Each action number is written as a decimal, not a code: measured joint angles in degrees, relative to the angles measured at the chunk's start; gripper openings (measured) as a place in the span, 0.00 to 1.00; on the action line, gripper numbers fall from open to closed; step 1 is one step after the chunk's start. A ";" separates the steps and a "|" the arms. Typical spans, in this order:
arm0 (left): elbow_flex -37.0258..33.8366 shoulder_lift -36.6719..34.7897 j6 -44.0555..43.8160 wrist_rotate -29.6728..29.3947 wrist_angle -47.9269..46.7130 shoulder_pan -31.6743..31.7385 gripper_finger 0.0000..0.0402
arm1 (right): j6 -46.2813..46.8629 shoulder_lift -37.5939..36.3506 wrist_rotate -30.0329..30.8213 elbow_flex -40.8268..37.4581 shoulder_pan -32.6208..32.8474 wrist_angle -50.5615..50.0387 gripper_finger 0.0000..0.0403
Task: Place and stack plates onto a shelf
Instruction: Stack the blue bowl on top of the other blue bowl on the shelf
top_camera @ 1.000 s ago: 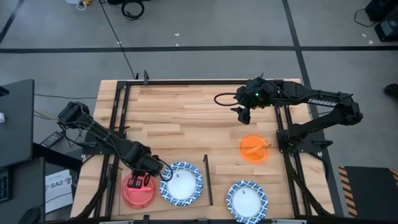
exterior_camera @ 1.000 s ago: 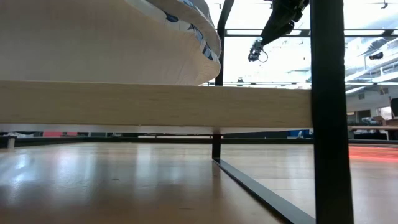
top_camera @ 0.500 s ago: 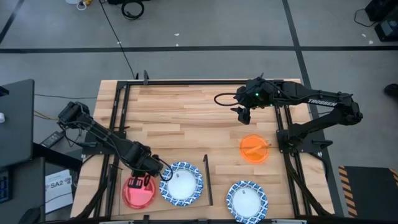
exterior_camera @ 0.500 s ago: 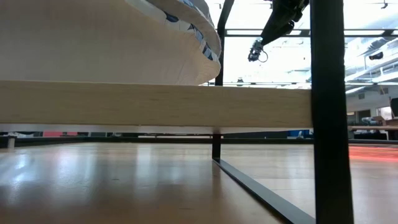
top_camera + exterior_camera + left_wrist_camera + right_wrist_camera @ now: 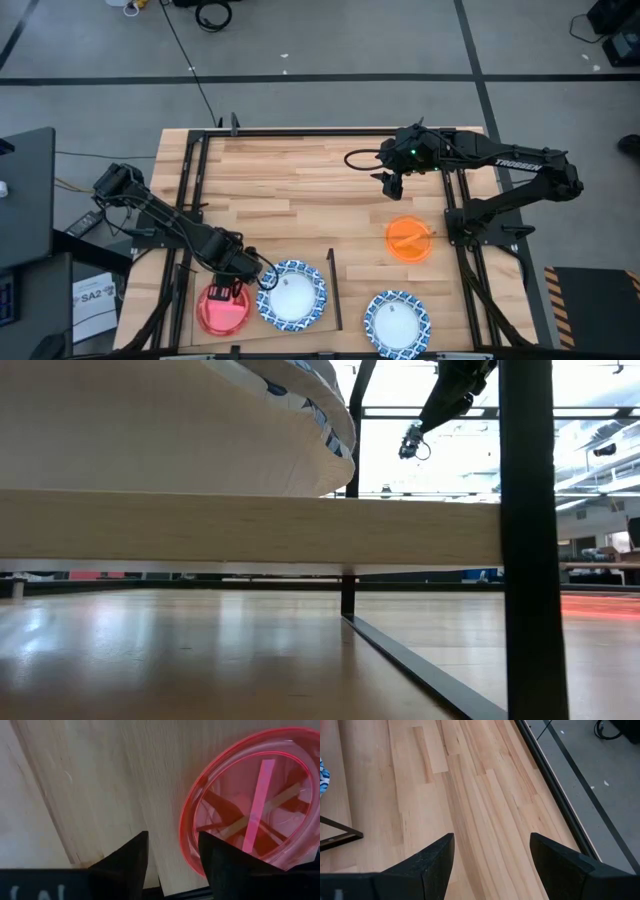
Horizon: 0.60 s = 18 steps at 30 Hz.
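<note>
A translucent red plate (image 5: 222, 308) lies flat on the pale shelf (image 5: 253, 336) at the table's near left. A blue-and-white plate (image 5: 292, 297) rests beside it on the same shelf. My left gripper (image 5: 232, 288) is open at the red plate's far rim (image 5: 189, 820), one finger over the plate and one over bare shelf (image 5: 100, 795). Another blue-and-white plate (image 5: 397, 322) and an orange plate (image 5: 410, 240) lie on the tabletop to the right. My right gripper (image 5: 390, 185) hangs open above the far right of the table, holding nothing. My left gripper stands with its open fingers (image 5: 227, 865) astride the red plate's rim (image 5: 192, 862), coming nearly straight down from above on the plate's far side. I cannot tell whether either finger touches the rim. The plate lies flat on the shelf.
A thin black bar (image 5: 333, 290) bounds the shelf on its right. In the low view the shelf's edge (image 5: 250, 530) carries the blue-and-white plate (image 5: 300, 420), and a black post (image 5: 530, 540) stands close by. Black frame rails (image 5: 190, 200) run along the table's sides.
My left gripper has opened in place at the red plate. The red plate stays flat on the shelf.
</note>
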 joint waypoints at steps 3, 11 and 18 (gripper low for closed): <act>0.02 0.00 1.24 0.00 -0.40 0.01 0.45 | 0.00 0.00 0.00 0.00 0.00 0.00 0.66; 0.02 0.00 1.45 0.66 -0.40 0.01 0.46 | 0.02 0.00 0.00 0.00 -0.02 0.00 0.66; 0.02 -0.02 1.45 0.87 -0.41 0.01 0.46 | 0.02 0.00 0.00 0.00 -0.01 0.00 0.66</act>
